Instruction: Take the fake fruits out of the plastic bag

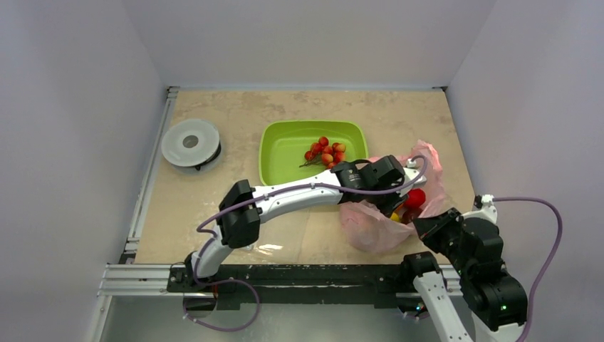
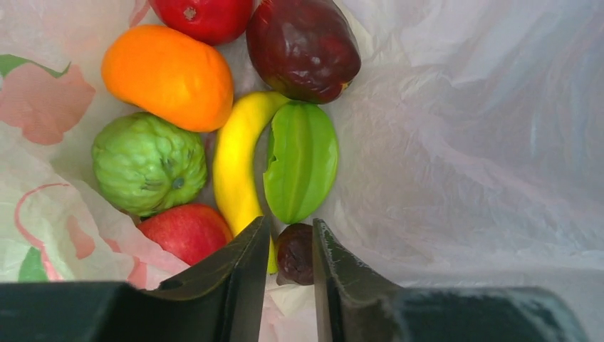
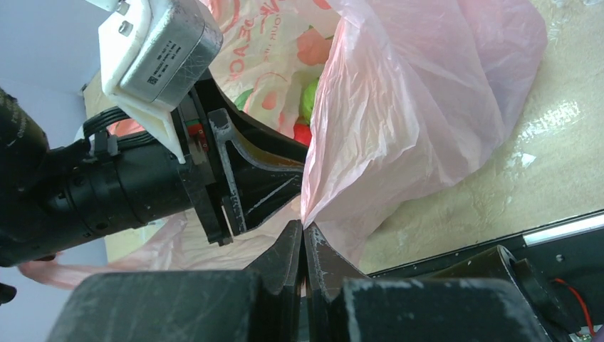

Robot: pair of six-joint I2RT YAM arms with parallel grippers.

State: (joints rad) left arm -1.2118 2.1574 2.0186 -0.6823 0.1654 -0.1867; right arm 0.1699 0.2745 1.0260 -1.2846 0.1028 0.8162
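Most fake fruits (image 2: pixel 167 75) inside the plastic bag (image 3: pixel 413 107), left gripper (image 2: pixel 290 226) reaching in.
Ahead of the left fingertips: banana (image 2: pixel 238 167), green star-shaped piece (image 2: pixel 301 162), bumpy green fruit (image 2: pixel 148 162), two red ones, maroon one (image 2: pixel 303 46). Left jaws are narrow, with a small dark fruit (image 2: pixel 294 253) between the tips; can't tell if it is pinched. Right gripper (image 3: pixel 303 239) is closed on the bag's edge. Green tray (image 1: pixel 285 135), beyond the left gripper, holds a red berry cluster (image 1: pixel 325 151).

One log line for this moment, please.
left hand: inside plastic bag, straddling small dark fruit, grip unclear | right hand: shut on bag edge
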